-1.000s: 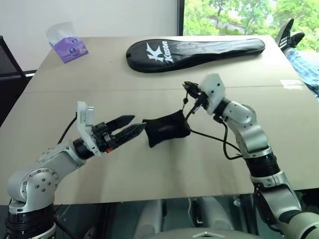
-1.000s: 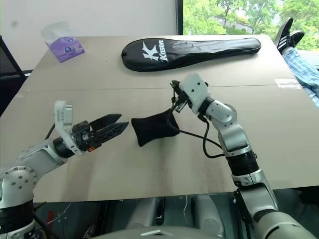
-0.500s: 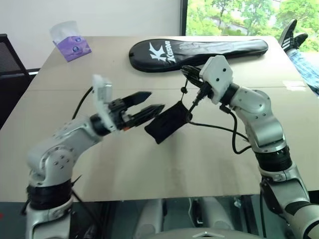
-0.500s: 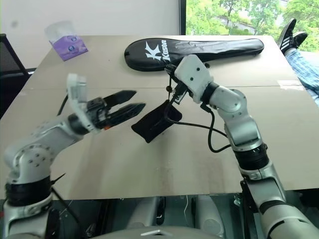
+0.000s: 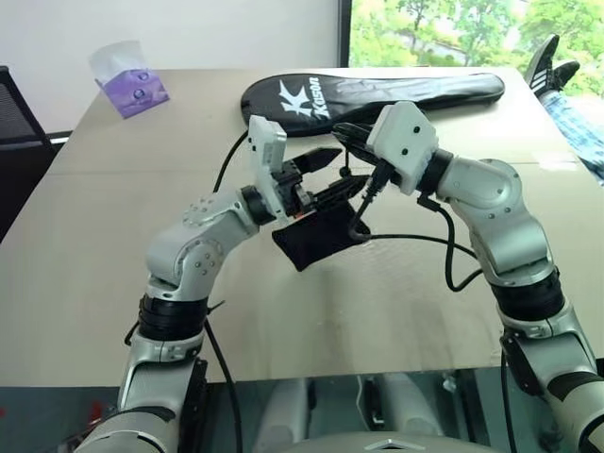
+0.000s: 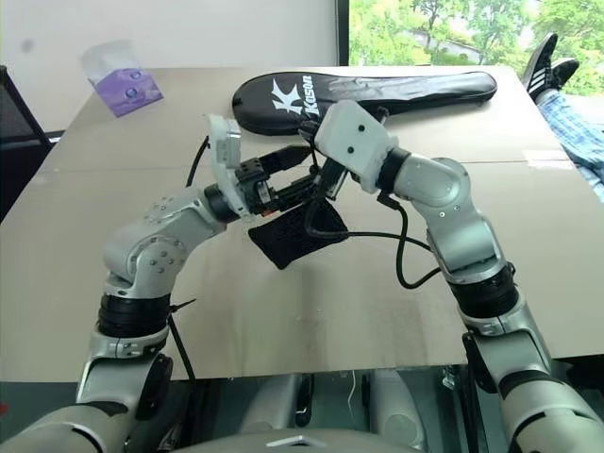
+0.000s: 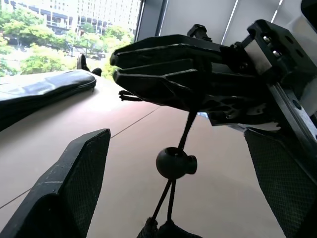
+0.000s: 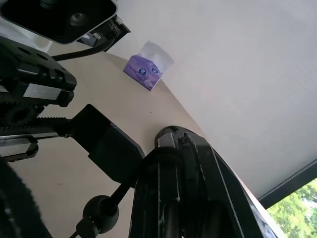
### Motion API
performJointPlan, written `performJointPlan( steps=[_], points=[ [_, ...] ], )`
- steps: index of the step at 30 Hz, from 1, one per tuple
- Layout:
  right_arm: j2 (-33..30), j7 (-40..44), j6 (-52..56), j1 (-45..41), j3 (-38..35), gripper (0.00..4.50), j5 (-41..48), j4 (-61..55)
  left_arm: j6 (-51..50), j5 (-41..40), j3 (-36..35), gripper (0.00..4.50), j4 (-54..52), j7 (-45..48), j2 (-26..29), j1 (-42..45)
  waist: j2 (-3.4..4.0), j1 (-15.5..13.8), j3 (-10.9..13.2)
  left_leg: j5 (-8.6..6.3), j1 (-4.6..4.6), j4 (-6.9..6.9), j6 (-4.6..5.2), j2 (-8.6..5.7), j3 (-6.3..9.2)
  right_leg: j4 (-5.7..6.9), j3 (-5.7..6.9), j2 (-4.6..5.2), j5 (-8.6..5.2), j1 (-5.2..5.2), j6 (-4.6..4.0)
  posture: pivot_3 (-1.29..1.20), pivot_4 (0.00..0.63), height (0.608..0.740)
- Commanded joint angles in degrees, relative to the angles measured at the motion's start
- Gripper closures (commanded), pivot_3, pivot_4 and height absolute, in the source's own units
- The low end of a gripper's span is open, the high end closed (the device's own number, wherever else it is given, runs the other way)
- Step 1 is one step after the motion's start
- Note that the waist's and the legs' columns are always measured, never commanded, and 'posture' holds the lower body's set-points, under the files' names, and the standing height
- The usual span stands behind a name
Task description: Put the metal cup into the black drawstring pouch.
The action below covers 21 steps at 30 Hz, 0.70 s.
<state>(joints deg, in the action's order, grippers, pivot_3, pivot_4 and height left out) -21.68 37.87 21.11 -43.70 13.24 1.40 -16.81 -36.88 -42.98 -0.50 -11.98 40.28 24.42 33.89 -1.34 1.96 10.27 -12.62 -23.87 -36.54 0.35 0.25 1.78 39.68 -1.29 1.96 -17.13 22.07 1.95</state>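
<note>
The black drawstring pouch point(image 5: 316, 236) hangs tilted from its cord, its lower end close to the table point(image 5: 113, 236). My right gripper point(image 7: 121, 67) is shut on that cord just above the round cord bead point(image 7: 176, 162). My left gripper point(image 5: 344, 172) is open, with one finger on each side of the cord, right under the right gripper's fingers. From the right wrist view one left finger point(image 8: 109, 144) sits beside the bead point(image 8: 99, 210). The metal cup is out of view.
A long black racket cover point(image 5: 377, 92) with white lettering lies at the back of the table. A purple tissue box point(image 5: 132, 90) stands at the far left corner. A person's leg and shoe point(image 5: 557, 75) rest by the far right corner.
My left gripper has swung right and up, from beside the pouch to the cord under the right gripper. The right gripper has risen a little, tipping the pouch up by its neck.
</note>
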Motion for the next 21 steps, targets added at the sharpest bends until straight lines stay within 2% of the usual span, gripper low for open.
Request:
performJointPlan(
  steps=[1,2,3,6,7,8,9,12,17,21],
  points=[
    [-0.12,-0.04,0.27,-1.53,-0.30,4.50,-0.02,-3.09,1.44,0.59,-0.15,0.86,-0.34,2.14,-0.09,1.09,0.00,0.03,0.00,0.01,0.00,0.00,-0.01,0.00,0.00,0.00,0.00,0.00,0.00,0.00,0.00,0.00,0.150,0.740],
    [-0.05,-0.06,0.50,-1.57,-0.39,4.50,0.11,-3.29,1.54,0.86,0.01,1.27,-0.21,2.39,-0.29,1.05,0.00,0.02,0.00,0.02,0.00,0.00,-0.03,0.00,0.00,0.00,0.00,0.00,0.00,0.00,0.00,0.00,0.150,0.740],
    [0.07,-0.10,0.71,-1.65,-0.42,4.50,0.21,-3.39,1.76,1.28,0.22,1.99,0.14,2.58,-0.57,1.06,0.00,0.00,0.00,0.02,0.00,0.00,-0.04,0.00,0.01,0.00,0.00,0.00,0.00,0.00,0.00,0.00,0.150,0.740],
    [0.04,0.10,1.24,-1.67,-0.26,4.50,0.28,-3.92,2.78,2.62,1.27,3.30,1.07,3.32,-1.68,0.92,0.00,-0.07,0.00,0.02,0.00,0.00,-0.03,0.00,0.01,0.00,0.01,0.00,0.00,0.00,0.00,0.00,0.150,0.740],
    [0.01,0.15,1.34,-1.62,-0.25,4.50,0.29,-4.07,2.88,2.82,1.33,3.50,1.14,3.61,-1.92,0.87,0.00,-0.08,0.00,0.02,0.00,-0.01,-0.03,0.00,0.01,0.00,0.01,0.00,0.00,0.00,0.00,0.00,0.150,0.740],
    [0.01,0.14,1.47,-1.57,-0.30,4.50,0.31,-4.16,2.91,3.01,1.31,4.07,1.15,3.76,-2.07,0.84,0.00,-0.04,0.00,0.02,-0.01,-0.01,-0.03,0.00,0.00,0.00,0.01,0.00,0.00,0.00,0.00,0.00,0.150,0.740],
    [0.02,0.13,1.58,-1.54,-0.37,4.50,0.34,-4.23,2.95,3.23,1.33,4.24,1.16,3.90,-2.14,0.81,0.00,-0.01,0.00,0.02,-0.01,-0.01,-0.03,0.00,0.01,0.00,0.00,0.00,0.00,0.00,0.00,0.00,0.150,0.740],
    [0.66,-1.71,3.42,-1.71,-2.30,4.50,0.62,-3.59,2.93,4.46,1.65,4.27,1.58,4.19,-1.99,0.37,0.00,-0.01,0.00,0.02,-0.01,-0.01,-0.03,0.00,0.02,0.00,0.01,0.00,0.00,0.00,0.00,0.00,0.150,0.740],
    [2.26,-10.74,8.07,-5.15,-13.56,4.50,3.01,3.98,3.03,10.29,4.11,4.27,4.43,3.80,0.19,-2.65,0.00,-0.09,0.00,0.02,-0.01,-0.02,-0.03,-0.01,0.00,0.04,0.00,-0.01,0.00,0.00,0.00,0.00,0.150,0.740],
    [-2.12,-16.34,7.35,-8.20,-21.85,4.50,2.65,14.67,2.32,15.36,5.03,4.27,6.44,2.42,3.81,-7.93,0.00,-0.12,0.00,0.02,0.00,-0.02,-0.02,-0.03,0.00,0.04,0.00,0.00,0.00,0.00,0.00,0.00,0.150,0.740]
  ],
)
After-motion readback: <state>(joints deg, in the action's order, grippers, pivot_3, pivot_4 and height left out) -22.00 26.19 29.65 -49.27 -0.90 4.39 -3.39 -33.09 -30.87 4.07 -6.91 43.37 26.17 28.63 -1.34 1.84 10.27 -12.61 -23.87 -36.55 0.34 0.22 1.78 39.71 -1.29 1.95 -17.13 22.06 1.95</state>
